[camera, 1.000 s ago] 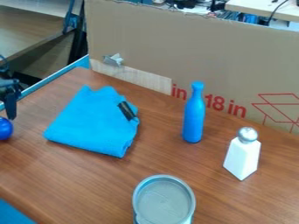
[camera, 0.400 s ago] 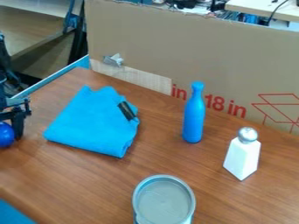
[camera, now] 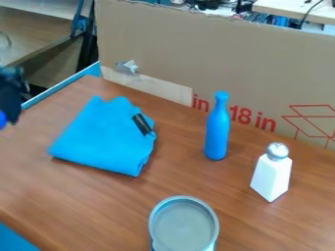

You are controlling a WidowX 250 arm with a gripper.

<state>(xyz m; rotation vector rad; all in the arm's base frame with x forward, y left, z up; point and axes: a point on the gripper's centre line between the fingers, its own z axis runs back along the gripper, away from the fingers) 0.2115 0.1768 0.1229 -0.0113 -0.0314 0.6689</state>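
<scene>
At the bottom of the frame, a round grey container (camera: 184, 226) shows a smooth, flat grey surface inside its rim; the frame cuts off its lower part. A blue patch (camera: 14, 239) is cropped at the lower left corner.

Right of centre, a white shaker (camera: 271, 177) stands upright under a silver cap that hides its contents. Just beside it, farther back, is an upright blue bottle (camera: 217, 132), its inside out of sight. Left of centre lies a folded blue cloth (camera: 105, 137) with a black tag (camera: 141, 124).

At the left edge, the blue ball (camera: 3, 120) is mostly cut off, right by the lower end of the black gripper (camera: 11, 105), which is blurred and cropped; it grasps the ball. Behind the wooden table (camera: 98, 198) rises a cardboard sheet (camera: 216, 54).
</scene>
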